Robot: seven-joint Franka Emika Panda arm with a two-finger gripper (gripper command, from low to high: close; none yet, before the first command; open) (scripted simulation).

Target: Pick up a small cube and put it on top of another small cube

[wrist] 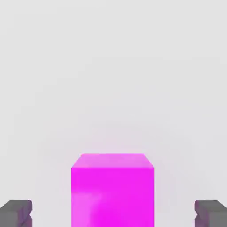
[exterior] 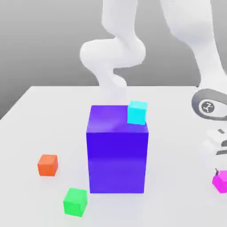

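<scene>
Straddling the magenta cube [wrist: 112,195], the gripper [wrist: 113,213] stands wide open, holding nothing; the block should prove light, stiff and easily pinched across its two flanking faces. Glossy, sharp-edged and vivid, it sits on the white table [exterior: 177,195], around four o'clock from the tall blue block [exterior: 117,155].

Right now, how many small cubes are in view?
4: magenta between the open gripper's fingers; cyan on the big blue block; orange and green on the table. Others may hide behind the block.
</scene>
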